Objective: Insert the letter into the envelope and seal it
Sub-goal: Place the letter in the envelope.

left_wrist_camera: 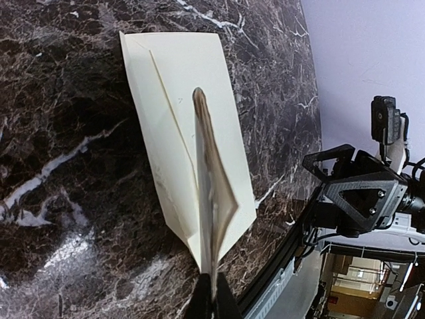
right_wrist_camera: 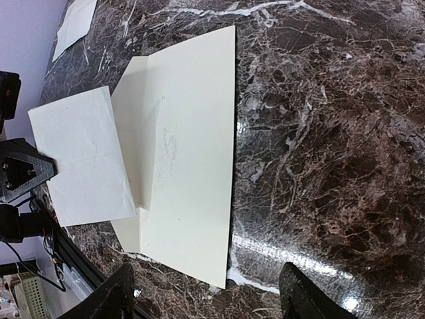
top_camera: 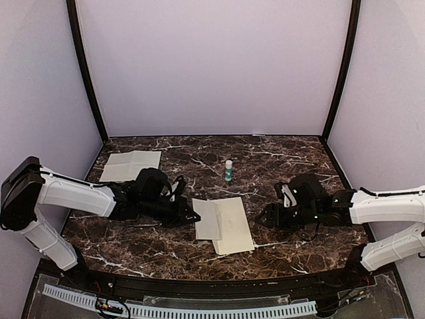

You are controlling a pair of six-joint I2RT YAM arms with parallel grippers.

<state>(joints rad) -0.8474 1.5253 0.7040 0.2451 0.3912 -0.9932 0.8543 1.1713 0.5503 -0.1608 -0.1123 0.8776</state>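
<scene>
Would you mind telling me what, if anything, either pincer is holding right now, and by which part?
The left pincer is shut on the letter, pinching the edge nearest that arm. The right pincer is open and holds nothing.

Folded white letter [top_camera: 208, 219] (faintly creased) over the open flap of a flat cream-beige envelope [top_camera: 239, 229]

Both arms low and inward; left tool [top_camera: 192, 216] tight on the letter [left_wrist_camera: 209, 199], right tool [right_wrist_camera: 206, 292] with fingers wide apart.

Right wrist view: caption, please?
Left gripper holds the letter at the flap of the open envelope; right gripper hovers open.
</scene>
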